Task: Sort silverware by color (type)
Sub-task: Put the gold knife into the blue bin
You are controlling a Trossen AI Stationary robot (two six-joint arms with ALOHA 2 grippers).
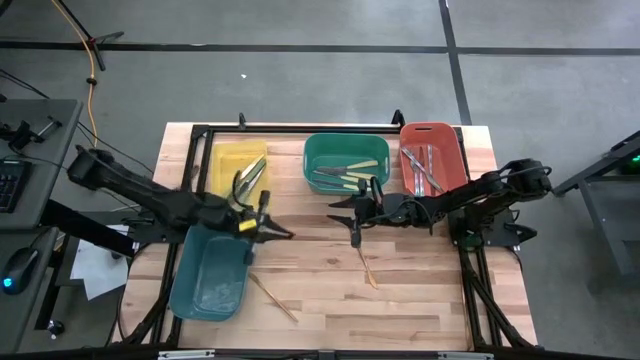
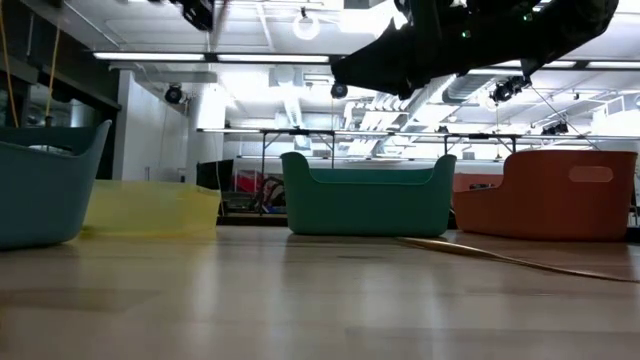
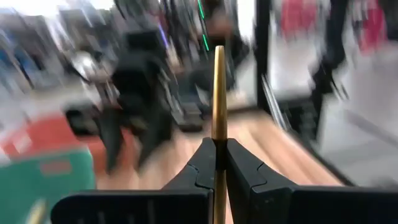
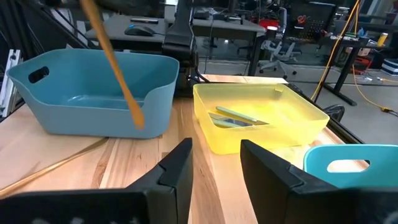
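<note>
A pale plank table (image 1: 420, 290) carries smooth plastic bins. Over the table, just right of the teal bin's 1 o'clock corner, the left gripper (image 3: 219, 163) pinches a thin, straight wooden utensil (image 3: 219, 93). The right gripper (image 4: 214, 163), fingers spread, hovers above another wooden utensil (image 1: 367, 266) lying at its 6 o'clock.

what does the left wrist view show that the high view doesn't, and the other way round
Only the left wrist view shows the grip up close: the left gripper shut on a tan wooden utensil standing between its fingers. Only the high view shows the whole layout: the yellow bin, the teal bin, two wooden utensils lying on the table, and the right gripper hanging beside the green bin. Both show the green bin, the red bin and the wooden tabletop.
</note>
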